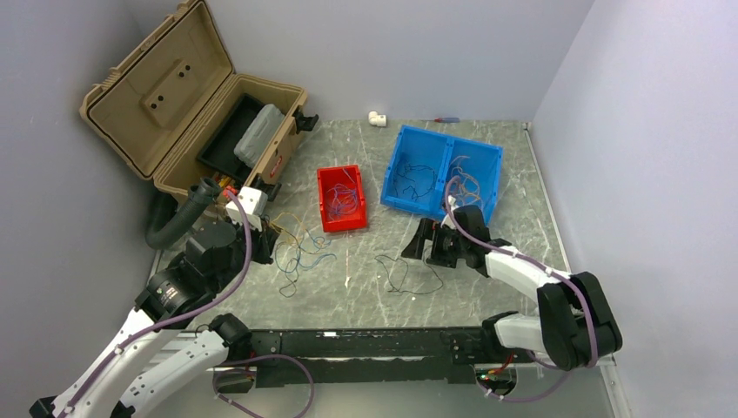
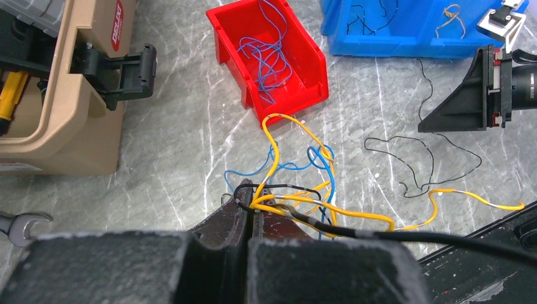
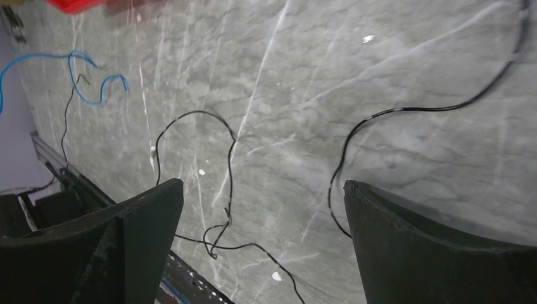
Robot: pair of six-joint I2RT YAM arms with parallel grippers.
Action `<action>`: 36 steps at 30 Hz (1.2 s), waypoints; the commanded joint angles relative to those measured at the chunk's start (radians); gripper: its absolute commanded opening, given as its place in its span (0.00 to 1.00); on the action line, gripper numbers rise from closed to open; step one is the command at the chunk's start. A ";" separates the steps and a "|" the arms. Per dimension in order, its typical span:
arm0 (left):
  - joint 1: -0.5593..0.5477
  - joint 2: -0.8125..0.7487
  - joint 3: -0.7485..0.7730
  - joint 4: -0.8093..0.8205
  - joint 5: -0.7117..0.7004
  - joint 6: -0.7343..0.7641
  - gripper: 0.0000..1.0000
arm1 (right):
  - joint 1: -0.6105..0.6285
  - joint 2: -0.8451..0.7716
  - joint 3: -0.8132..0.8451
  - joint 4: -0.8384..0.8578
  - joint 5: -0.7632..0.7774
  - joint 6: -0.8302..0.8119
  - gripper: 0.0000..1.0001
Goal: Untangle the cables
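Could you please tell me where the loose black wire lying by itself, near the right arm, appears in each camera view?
Top external: loose black wire, just below centre.
Left wrist: right of centre, a thin loop.
Right wrist: across the middle, arching down to the bottom edge.
Shared landmark: red bin, top centre in the left wrist view, top-left corner in the right wrist view.

My left arm [image 1: 165,296] stretches forward with my left gripper [image 2: 249,212] pinched tight at the tips, while my right arm [image 1: 531,274] folds at the elbow, my right gripper [image 3: 259,187] gaping wide, angled downward.
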 commanded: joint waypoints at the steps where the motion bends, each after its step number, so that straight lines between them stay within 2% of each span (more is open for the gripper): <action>1: 0.001 0.001 0.031 0.021 -0.009 0.018 0.00 | 0.060 0.019 0.005 -0.061 -0.002 -0.030 1.00; 10: 0.002 0.004 0.033 0.019 -0.010 0.019 0.00 | 0.268 0.099 0.146 -0.280 0.379 -0.054 1.00; 16: 0.002 -0.004 0.033 0.013 -0.021 0.023 0.00 | 0.372 0.178 0.205 -0.350 0.519 -0.034 0.94; 22: 0.002 -0.004 0.036 0.008 -0.021 0.026 0.00 | 0.418 0.219 0.217 -0.356 0.545 -0.016 0.67; 28: 0.003 -0.004 0.034 0.009 -0.021 0.026 0.00 | 0.429 0.196 0.239 -0.365 0.559 -0.019 0.20; 31: 0.002 -0.004 0.036 0.008 -0.021 0.027 0.00 | 0.429 0.140 0.251 -0.369 0.549 -0.016 0.02; 36: 0.002 -0.006 0.040 0.005 -0.024 0.030 0.00 | 0.425 0.014 0.287 -0.377 0.533 -0.005 0.00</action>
